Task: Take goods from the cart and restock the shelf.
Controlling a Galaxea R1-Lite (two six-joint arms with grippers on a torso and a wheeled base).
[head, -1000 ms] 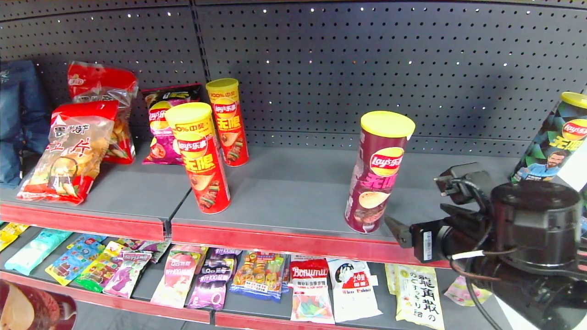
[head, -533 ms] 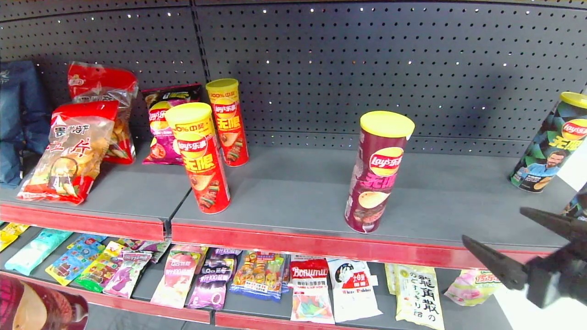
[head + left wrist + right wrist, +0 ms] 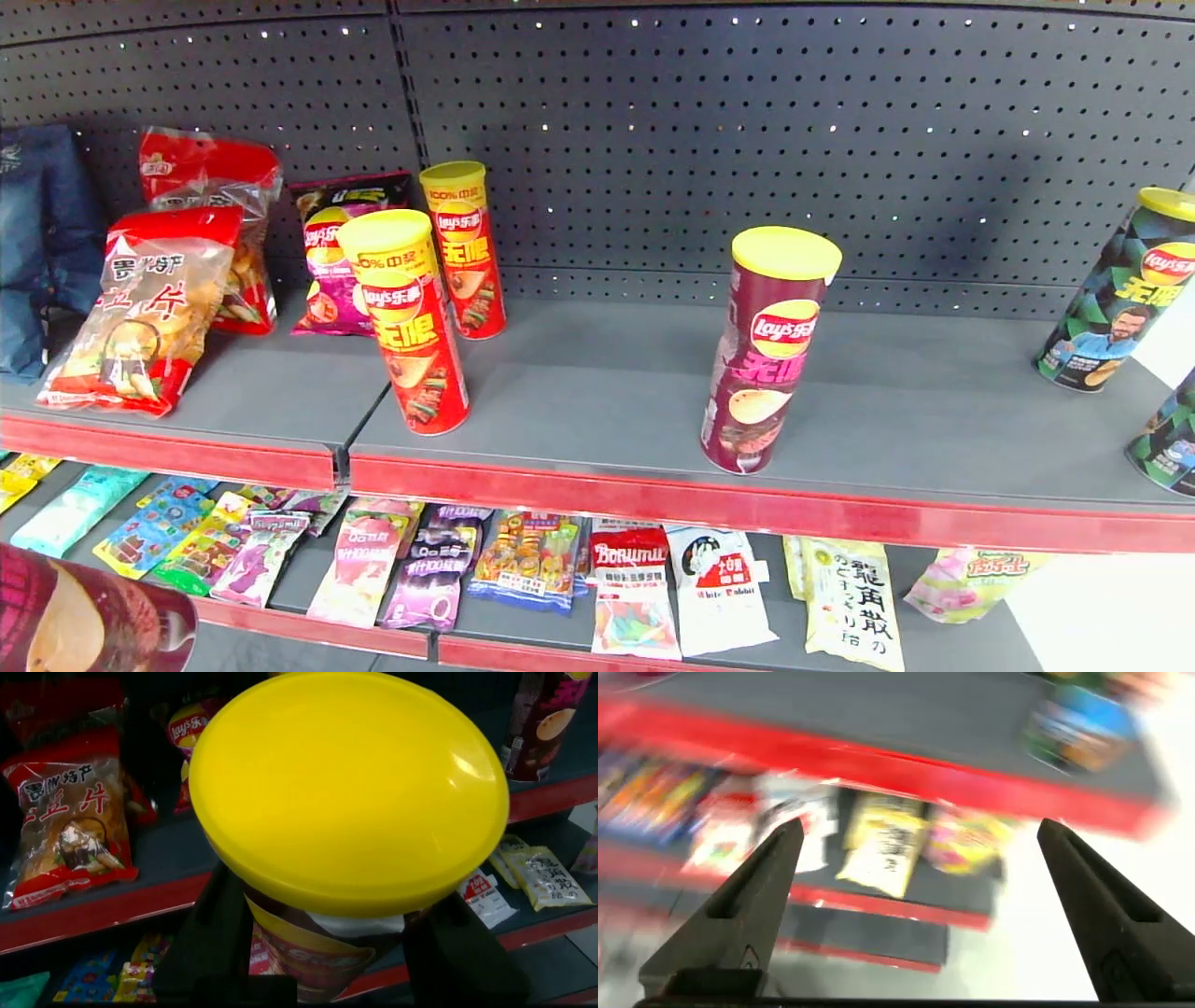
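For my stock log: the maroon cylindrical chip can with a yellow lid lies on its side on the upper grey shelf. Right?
No, the maroon cylindrical chip can stands upright on the upper grey shelf, as the head view shows.

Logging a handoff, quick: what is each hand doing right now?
Left hand: closed on a yellow-lidded chip can.
Right hand: open, holding nothing.

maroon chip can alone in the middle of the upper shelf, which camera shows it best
Head view: the maroon can stands whole and upright, lid to base, near the shelf front. The left wrist view catches a cropped slice past the held can. The right wrist view faces blurred lower shelving.
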